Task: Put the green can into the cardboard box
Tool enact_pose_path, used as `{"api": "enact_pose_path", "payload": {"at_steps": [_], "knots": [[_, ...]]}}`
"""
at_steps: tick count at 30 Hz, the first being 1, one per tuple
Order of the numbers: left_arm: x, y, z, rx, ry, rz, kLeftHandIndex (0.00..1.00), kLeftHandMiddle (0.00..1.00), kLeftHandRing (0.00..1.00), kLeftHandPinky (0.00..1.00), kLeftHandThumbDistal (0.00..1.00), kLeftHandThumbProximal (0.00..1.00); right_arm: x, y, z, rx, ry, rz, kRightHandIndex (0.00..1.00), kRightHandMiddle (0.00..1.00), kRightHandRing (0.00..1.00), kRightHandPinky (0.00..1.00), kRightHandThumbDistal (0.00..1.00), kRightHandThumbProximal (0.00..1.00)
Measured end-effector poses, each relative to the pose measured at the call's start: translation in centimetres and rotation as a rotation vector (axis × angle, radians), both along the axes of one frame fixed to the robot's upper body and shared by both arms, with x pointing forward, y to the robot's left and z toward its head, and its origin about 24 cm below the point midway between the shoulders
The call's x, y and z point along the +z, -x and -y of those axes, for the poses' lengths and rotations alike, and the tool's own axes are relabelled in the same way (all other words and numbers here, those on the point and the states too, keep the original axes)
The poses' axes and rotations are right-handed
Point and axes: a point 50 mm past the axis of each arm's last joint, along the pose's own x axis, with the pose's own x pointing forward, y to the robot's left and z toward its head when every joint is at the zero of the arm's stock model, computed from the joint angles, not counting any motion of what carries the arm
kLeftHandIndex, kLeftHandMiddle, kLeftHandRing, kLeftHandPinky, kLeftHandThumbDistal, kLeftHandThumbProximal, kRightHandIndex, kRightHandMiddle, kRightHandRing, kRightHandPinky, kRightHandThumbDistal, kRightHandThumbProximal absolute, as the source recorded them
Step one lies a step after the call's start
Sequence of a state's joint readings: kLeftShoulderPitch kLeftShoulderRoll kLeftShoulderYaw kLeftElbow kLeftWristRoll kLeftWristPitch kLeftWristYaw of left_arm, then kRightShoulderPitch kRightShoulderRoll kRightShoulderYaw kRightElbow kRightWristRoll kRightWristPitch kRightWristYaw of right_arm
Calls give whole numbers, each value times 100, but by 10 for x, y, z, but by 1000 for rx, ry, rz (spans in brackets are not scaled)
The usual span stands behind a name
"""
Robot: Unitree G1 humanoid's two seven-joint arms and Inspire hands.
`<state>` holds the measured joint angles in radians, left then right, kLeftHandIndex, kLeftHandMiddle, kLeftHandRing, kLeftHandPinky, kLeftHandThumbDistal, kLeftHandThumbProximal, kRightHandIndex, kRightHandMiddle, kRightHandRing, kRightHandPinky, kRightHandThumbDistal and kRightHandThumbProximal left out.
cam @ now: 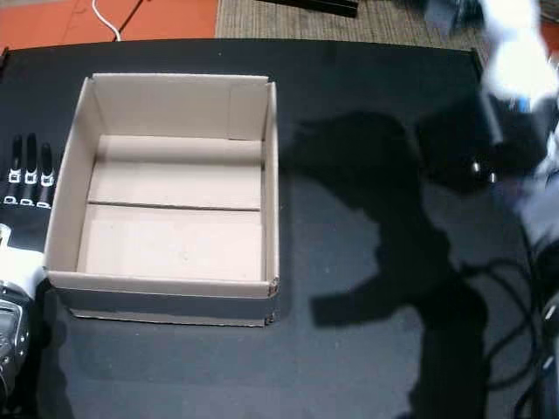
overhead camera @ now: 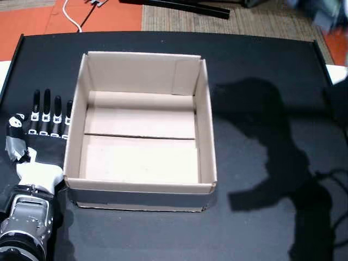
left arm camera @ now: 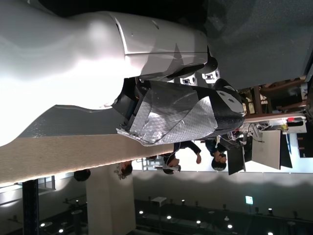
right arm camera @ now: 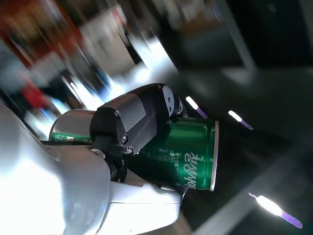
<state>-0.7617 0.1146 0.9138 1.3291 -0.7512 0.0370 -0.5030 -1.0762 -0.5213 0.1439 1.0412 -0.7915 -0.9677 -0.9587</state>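
Note:
The green can (right arm camera: 190,152) shows only in the right wrist view, with my right hand (right arm camera: 132,127) shut on it and a black thumb across its side. A blurred white and dark shape at the top right edge in a head view is my right arm (cam: 515,70), high above the table; no can is visible there. The open cardboard box (overhead camera: 205,109) (cam: 271,175) sits on the black table left of centre and holds nothing. My left hand (overhead camera: 38,136) (cam: 22,175) lies flat just left of the box with its fingers straight. It appears close up as my left hand (left arm camera: 186,112) in the left wrist view.
The black table (overhead camera: 261,65) has a raised rim at the back and sides. A large shadow of the arm (cam: 393,218) falls right of the box. Shadows of cables (cam: 524,288) fall at the table's right edge. Orange floor with a white cable (overhead camera: 70,13) lies beyond.

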Motion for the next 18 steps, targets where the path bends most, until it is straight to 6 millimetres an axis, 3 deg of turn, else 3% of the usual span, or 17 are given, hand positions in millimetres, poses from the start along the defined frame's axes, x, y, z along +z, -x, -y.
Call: {"api": "enact_pose_path", "payload": {"at_steps": [4, 10, 12, 18], "knots": [[0, 0, 1, -1, 2, 1, 45, 47, 59, 73, 0, 79, 26, 3, 2, -58, 63, 158, 9, 10, 26, 33, 28, 0], [-1, 0, 4, -6, 10, 3, 42, 46, 59, 74, 0, 76, 48, 6, -3, -47, 85, 231, 10, 11, 27, 33, 34, 0], [-1, 0, 5, -7, 9, 3, 43, 45, 58, 73, 0, 81, 50, 7, -6, -30, 92, 239, 10, 10, 26, 33, 31, 0], [-1, 0, 5, -1, 5, 5, 45, 47, 60, 73, 0, 80, 38, -2, -24, 61, 98, 90, 18, 14, 25, 36, 25, 0]]}}
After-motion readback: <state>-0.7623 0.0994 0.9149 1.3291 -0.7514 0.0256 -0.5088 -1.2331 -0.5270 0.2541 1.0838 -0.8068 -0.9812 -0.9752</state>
